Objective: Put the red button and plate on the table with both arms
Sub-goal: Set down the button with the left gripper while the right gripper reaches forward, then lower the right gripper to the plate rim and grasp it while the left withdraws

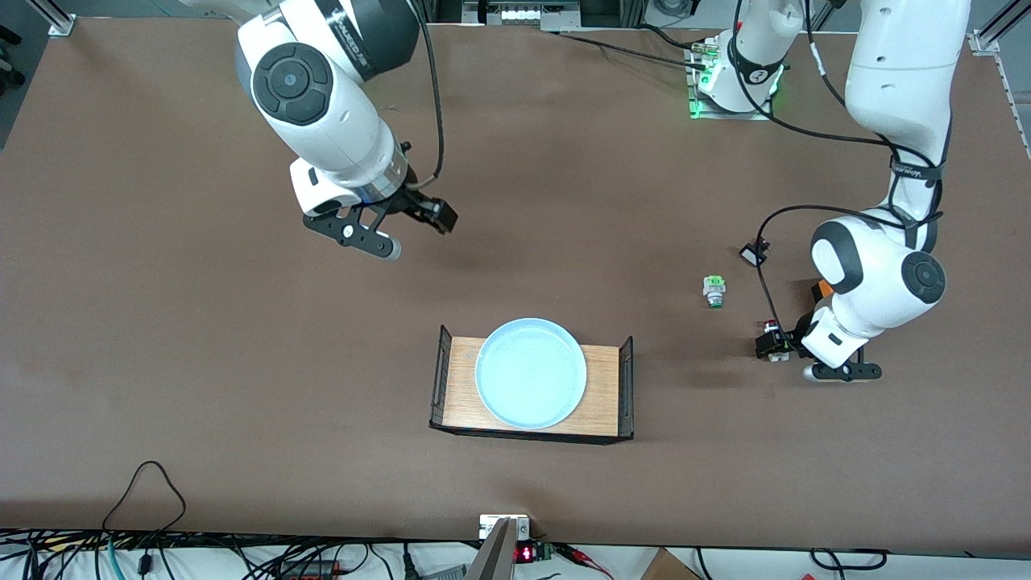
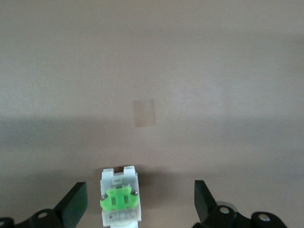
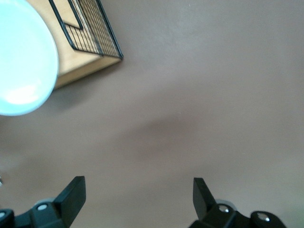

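At the left arm's end of the table (image 1: pixel 161 282), the left gripper (image 2: pixel 140 202) stands spread wide around the red button (image 2: pixel 119 199), apparently just set down, while the right gripper (image 3: pixel 137 199), likewise spread and empty, hovers short of the plate (image 1: pixel 531 372), which rests on the wooden tray (image 1: pixel 600 387).

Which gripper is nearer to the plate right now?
Right. The right gripper hangs over bare table toward the bases from the plate; the left gripper is low at the left arm's end, fingers open around the red button.
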